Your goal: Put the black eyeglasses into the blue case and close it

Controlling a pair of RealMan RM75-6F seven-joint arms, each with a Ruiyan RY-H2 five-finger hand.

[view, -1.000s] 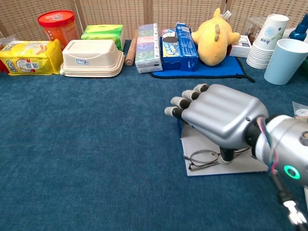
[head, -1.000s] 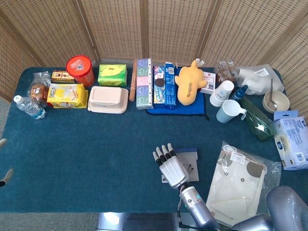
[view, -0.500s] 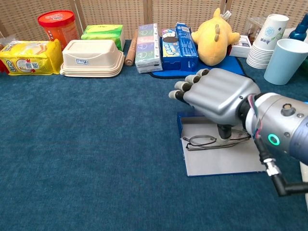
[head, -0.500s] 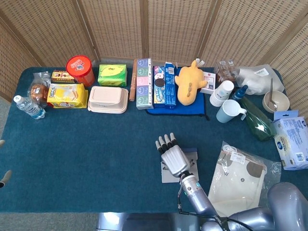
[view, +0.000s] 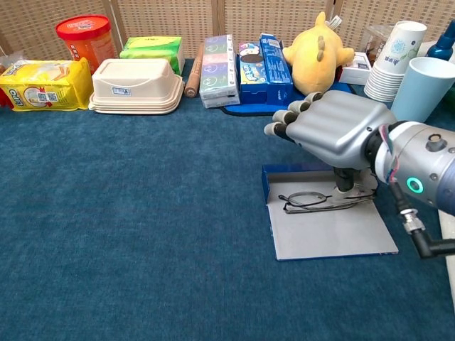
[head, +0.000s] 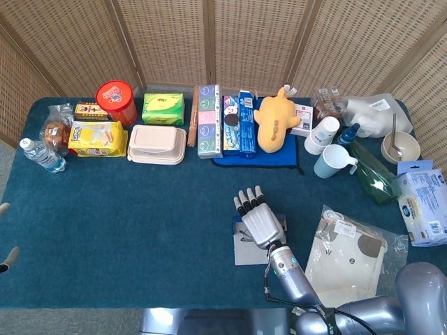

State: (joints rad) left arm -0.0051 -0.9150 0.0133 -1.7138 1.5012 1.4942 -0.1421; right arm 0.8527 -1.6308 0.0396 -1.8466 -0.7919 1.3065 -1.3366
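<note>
Fingers (view: 284, 128) of your right hand (view: 334, 131) reach forward while its thumb pins the black eyeglasses (view: 316, 201); seat them squarely inside the open blue case (view: 330, 231)

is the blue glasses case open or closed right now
Open. The blue case lies flat, grey lining up, with the black eyeglasses on it.

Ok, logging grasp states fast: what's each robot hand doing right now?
Left robot hand: only fingertips show at the frame edge; cannot tell.
Right robot hand: thumb down at the glasses; open, not gripping them.
</note>
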